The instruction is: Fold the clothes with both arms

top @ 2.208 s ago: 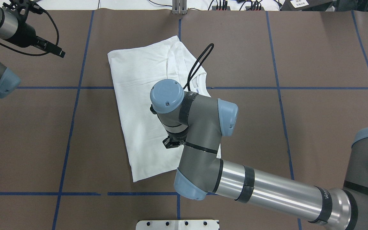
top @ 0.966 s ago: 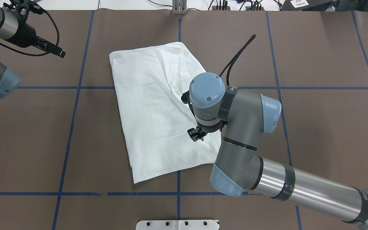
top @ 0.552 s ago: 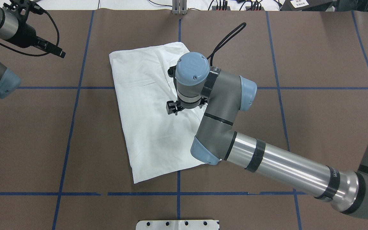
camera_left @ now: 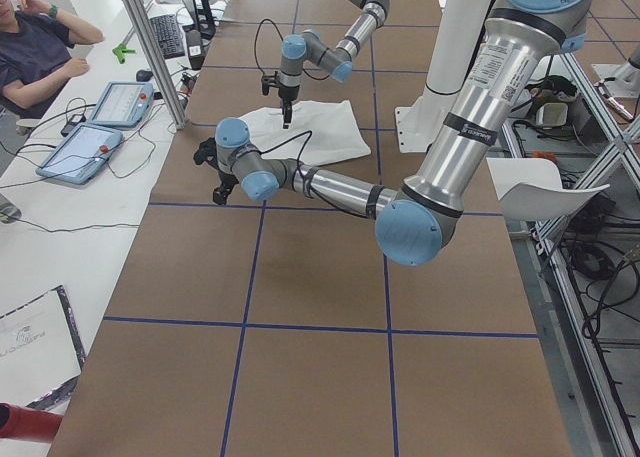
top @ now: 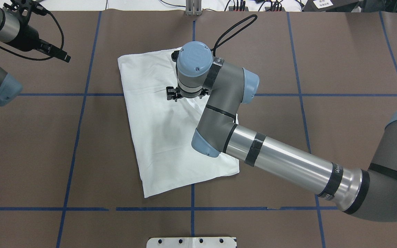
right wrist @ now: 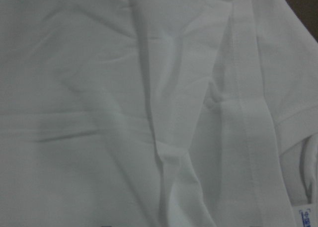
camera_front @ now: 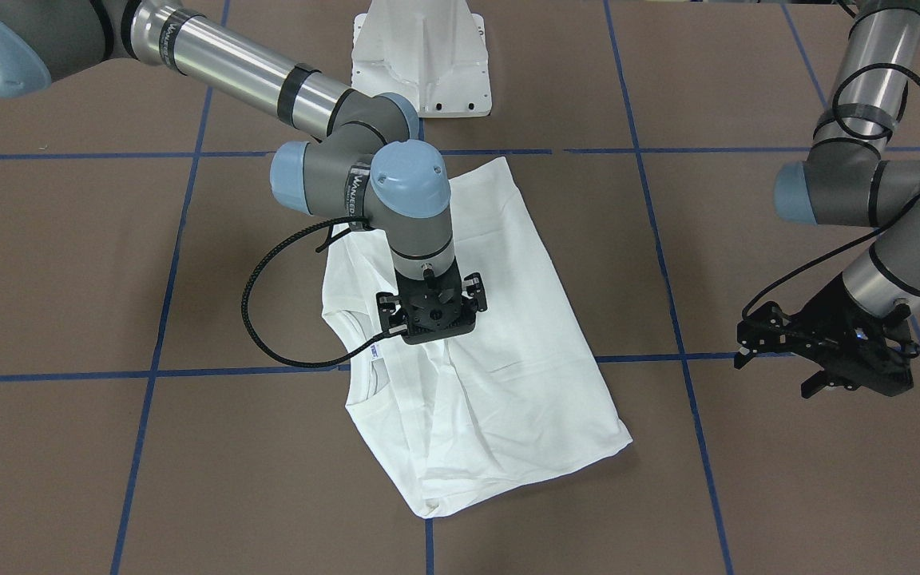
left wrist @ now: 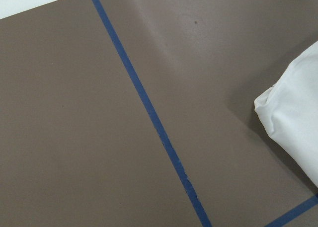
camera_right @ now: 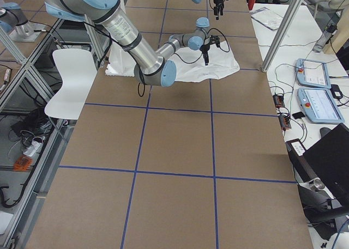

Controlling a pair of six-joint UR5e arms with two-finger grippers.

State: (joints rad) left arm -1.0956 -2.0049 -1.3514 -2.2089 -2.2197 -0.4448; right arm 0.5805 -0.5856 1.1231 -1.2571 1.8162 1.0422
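One white T-shirt (top: 157,144) lies folded into a slanted oblong at the centre of the overhead view, on the brown table (top: 322,69). Its blue-printed neck label (camera_front: 377,352) shows left of centre in the front-facing view. There are two arms and one white pedestal (camera_front: 420,56).

The right arm (top: 281,162) reaches in from the lower right. The right gripper (camera_front: 432,315) points down over the shirt, and its fingers are hidden, so their grip cannot be told. The left gripper (camera_front: 779,359) hangs at the front-facing view's right edge, fingers spread and empty.

Against 0.6 s ago, the right gripper sits nearer the shirt's upper edge. The shirt's outline and the left arm (camera_front: 867,96) are unchanged.
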